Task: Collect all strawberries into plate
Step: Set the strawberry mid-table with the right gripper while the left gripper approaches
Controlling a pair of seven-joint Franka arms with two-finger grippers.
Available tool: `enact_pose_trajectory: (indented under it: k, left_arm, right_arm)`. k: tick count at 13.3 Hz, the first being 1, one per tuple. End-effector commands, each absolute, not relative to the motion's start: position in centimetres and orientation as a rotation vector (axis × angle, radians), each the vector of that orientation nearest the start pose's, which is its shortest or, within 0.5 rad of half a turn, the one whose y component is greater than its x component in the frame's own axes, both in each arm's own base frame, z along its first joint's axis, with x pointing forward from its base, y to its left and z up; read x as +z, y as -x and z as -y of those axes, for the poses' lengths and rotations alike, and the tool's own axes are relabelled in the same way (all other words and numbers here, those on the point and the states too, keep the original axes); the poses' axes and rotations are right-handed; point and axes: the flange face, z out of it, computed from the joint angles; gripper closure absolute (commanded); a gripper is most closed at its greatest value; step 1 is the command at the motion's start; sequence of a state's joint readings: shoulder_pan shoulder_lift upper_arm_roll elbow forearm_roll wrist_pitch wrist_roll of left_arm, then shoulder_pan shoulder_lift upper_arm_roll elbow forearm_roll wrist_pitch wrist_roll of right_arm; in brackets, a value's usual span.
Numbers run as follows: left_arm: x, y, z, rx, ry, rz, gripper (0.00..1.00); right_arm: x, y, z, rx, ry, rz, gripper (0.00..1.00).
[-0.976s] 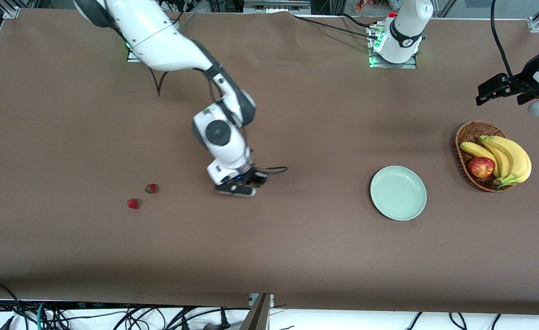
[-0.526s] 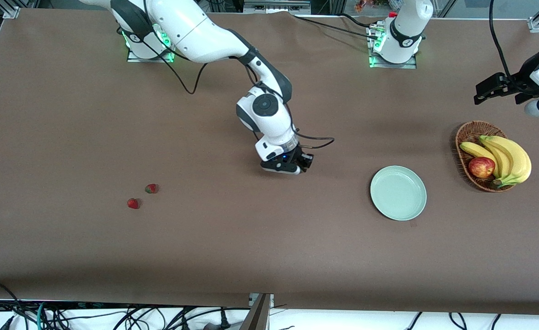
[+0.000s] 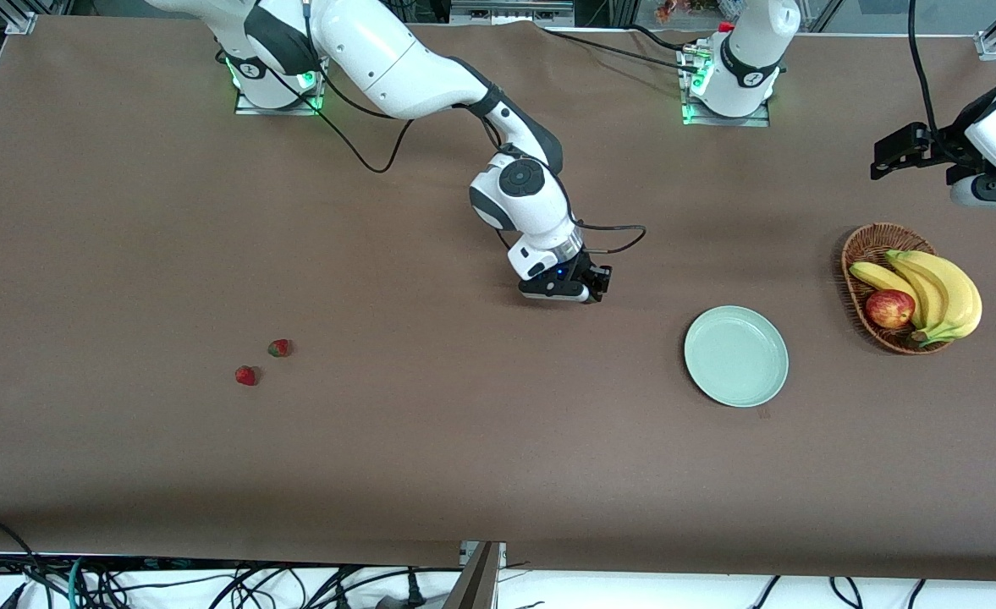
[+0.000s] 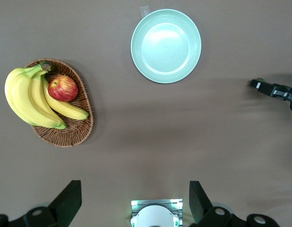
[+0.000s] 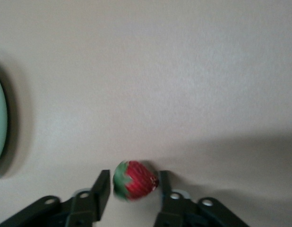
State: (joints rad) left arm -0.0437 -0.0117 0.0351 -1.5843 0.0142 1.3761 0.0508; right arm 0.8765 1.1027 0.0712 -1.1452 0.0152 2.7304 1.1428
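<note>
Right gripper [image 5: 132, 187] opens over bare table, short of plate — letting strawberry go. Left gripper [image 4: 132, 201] waits, spread wide, above basket [image 3: 866, 254] end.

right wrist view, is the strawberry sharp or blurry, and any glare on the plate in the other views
Right wrist view: the strawberry is soft, its green cap smeared. Left wrist view: a pale sheen fills the plate's middle. Front view: no glare on it.

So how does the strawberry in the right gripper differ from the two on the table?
That strawberry sits between the right gripper fingers, over bare table short of the plate; the two loose strawberries lie on the table toward the right arm's end. It is alone; they lie close together. All are red with green caps.
</note>
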Motion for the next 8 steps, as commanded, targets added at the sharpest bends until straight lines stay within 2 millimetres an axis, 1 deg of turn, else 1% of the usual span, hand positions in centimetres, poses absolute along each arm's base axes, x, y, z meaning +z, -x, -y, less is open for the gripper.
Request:
enact_pose_trajectory:
  k: [1, 2, 3, 4, 5, 6, 8]
  left_arm:
    - [60.4, -53.3, 0.4, 0.342, 3.135, -0.129, 0.0]
    - [60.1, -53.3, 0.5, 0.354, 3.134, -0.133, 0.0]
    - [59.5, -53.6, 1.0, 0.372, 3.139, -0.14, 0.0]
    - [58.0, -54.0, 1.4, 0.445, 3.165, -0.107, 0.0]
    - [56.2, -54.5, 1.8, 0.541, 3.205, -0.059, 0.0]
    - [54.5, -55.3, 2.2, 0.595, 3.228, -0.045, 0.0]
    - [51.7, -57.3, 3.6, 0.548, 3.256, -0.033, 0.0]
  right_arm:
    - [21.5, -52.6, -61.2, -0.302, 2.644, -0.4, 0.0]
    - [23.3, -55.2, -59.0, -0.295, 2.661, -0.453, 0.0]
    - [24.9, -56.5, -57.8, -0.297, 2.675, -0.452, 0.0]
    - [25.6, -57.7, -56.2, -0.284, 2.712, -0.439, 0.0]
    - [27.6, -59.1, -54.4, -0.259, 2.754, -0.438, 0.0]
    - [29.0, -60.8, -51.5, -0.212, 2.824, -0.426, 0.0]
    - [31.4, -62.4, -47.2, -0.123, 2.955, -0.296, 0.0]
